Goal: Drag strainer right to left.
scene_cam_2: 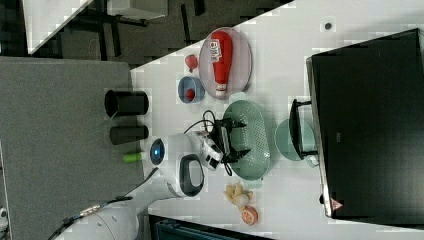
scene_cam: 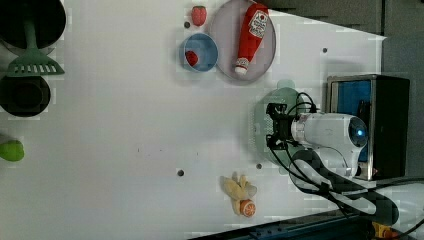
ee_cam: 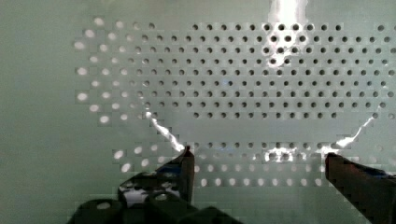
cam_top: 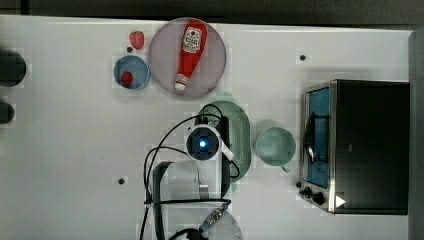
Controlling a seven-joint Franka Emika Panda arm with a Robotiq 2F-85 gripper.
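Top view: the strainer point(cam_top: 239, 132) sits just beside the toaster oven point(cam_top: 357, 145), a cup point(cam_top: 275, 145) between them. Right view: the gripper point(scene_cam_2: 238, 137) hovers over the strainer. Wrist view: 2 fingers point(ee_cam: 186, 165) spread wide, empty. Likely still approaching; next, hook the wall and drag.

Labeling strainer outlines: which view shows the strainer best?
Right view: the strainer shows nearly its whole oval, holes and end tabs. In the top view and left view the arm covers much of it. The wrist view shows its perforated inside close up, no outline.
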